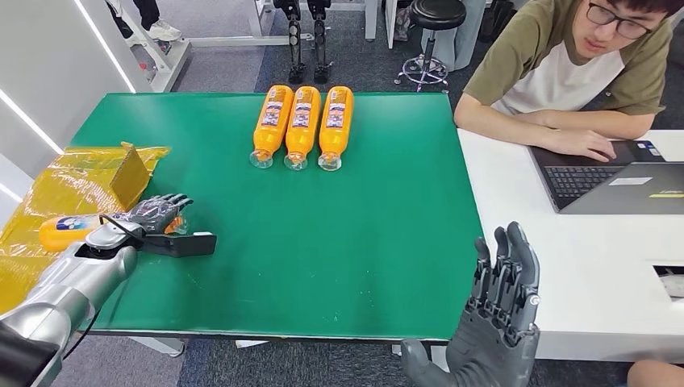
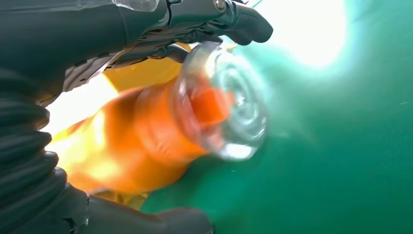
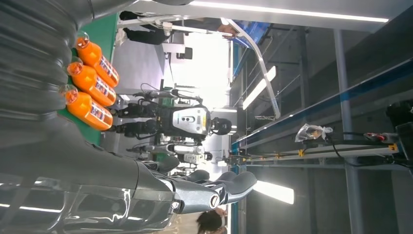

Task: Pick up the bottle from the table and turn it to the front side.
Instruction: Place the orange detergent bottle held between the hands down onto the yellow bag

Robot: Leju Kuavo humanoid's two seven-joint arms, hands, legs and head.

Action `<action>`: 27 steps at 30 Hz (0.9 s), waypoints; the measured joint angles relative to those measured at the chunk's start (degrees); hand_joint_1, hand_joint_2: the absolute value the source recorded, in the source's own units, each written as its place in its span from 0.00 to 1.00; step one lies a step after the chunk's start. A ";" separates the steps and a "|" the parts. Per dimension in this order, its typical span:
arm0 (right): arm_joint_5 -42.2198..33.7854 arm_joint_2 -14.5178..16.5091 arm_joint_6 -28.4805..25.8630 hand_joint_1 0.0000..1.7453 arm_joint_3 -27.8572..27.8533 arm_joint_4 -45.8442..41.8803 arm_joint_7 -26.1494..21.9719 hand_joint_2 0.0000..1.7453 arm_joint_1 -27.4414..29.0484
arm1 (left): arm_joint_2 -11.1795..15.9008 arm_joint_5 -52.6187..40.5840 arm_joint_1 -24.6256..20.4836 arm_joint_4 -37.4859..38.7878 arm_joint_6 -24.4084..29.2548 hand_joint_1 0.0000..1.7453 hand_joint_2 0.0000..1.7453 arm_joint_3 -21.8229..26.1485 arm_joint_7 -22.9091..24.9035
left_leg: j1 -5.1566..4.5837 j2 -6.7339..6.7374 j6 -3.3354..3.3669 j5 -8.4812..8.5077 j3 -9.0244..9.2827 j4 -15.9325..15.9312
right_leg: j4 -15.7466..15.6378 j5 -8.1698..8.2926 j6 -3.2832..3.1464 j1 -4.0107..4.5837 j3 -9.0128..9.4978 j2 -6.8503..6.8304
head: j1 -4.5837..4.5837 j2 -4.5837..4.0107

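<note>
The robot's left hand (image 1: pixel 155 213) lay at the left edge of the green surface (image 1: pixel 323 242), beside a crinkly yellow plastic sheet (image 1: pixel 56 193). Its dark fingers (image 2: pixel 229 22) were open over an orange plastic bottle with a clear cap (image 2: pixel 160 136), with the thumb under it. The bottle lay on its side, its cap poking out past the fingers toward the table's middle. The right hand (image 1: pixel 500 314) was up by the near edge, its fingers apart and holding nothing. Three more orange bottles (image 1: pixel 302 125) lay side by side, far from both hands.
</note>
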 joint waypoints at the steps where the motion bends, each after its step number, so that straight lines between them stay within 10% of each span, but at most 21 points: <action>1: 0.02 0.00 -0.01 0.00 -0.01 -0.01 0.01 1.00 0.00 | -0.03 0.00 0.02 0.00 0.09 0.00 1.00 0.16 -0.63 | 0.00 0.00 0.00 0.00 0.00 0.00 | 0.00 0.00 0.00 0.00 0.00 0.00 | 0.00 0.00; 16: 0.15 0.00 -0.10 0.00 -0.54 -0.57 -0.68 1.00 1.19 | -0.27 2.13 0.64 0.00 2.36 0.00 1.00 1.63 -8.58 | 0.00 0.01 0.00 0.00 -0.01 0.00 | 0.00 0.00 0.00 0.00 -0.03 0.01 | 0.00 0.00; 27: 0.95 0.17 -0.10 0.00 -1.37 -2.26 0.15 1.00 2.62 | -0.86 20.82 7.43 -9.82 20.78 0.00 1.00 11.58 -24.64 | 0.00 0.04 0.01 -0.02 -0.07 0.01 | -0.03 0.00 0.00 0.00 -0.11 0.06 | 0.00 0.00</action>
